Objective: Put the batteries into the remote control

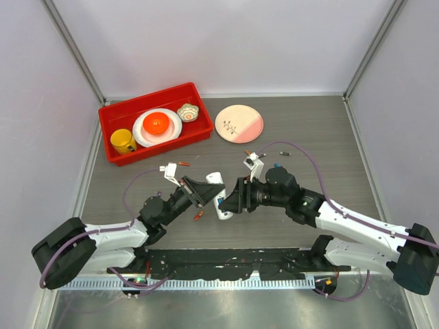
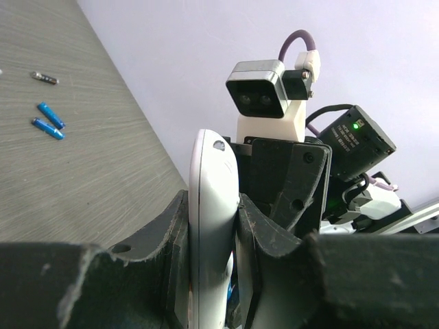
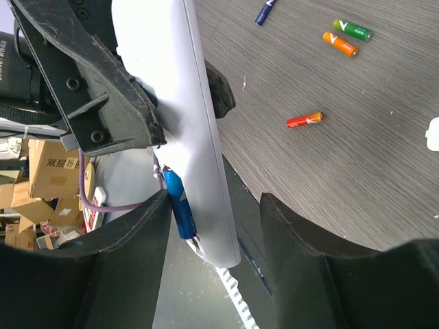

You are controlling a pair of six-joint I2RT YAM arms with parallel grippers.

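My left gripper (image 1: 204, 190) is shut on the white remote control (image 1: 218, 197) and holds it on edge above the table; the remote fills the left wrist view (image 2: 212, 219) between the fingers. My right gripper (image 1: 232, 197) is open and straddles the remote's end (image 3: 188, 123). A blue battery (image 3: 178, 204) lies against the remote's back, touching my right gripper's left finger (image 3: 130, 253); the other finger stands apart from the remote. Loose batteries lie on the table: green (image 3: 353, 29), orange (image 3: 341, 44), red-orange (image 3: 305, 119), two blue (image 2: 50, 122).
A red bin (image 1: 164, 148) at the back left holds a yellow mug (image 1: 123, 140), a plate with an orange bowl (image 1: 156, 123) and a small bowl (image 1: 187, 112). A pink plate (image 1: 239, 123) lies beside it. A small white piece (image 3: 433, 133) shows at the right wrist view's edge.
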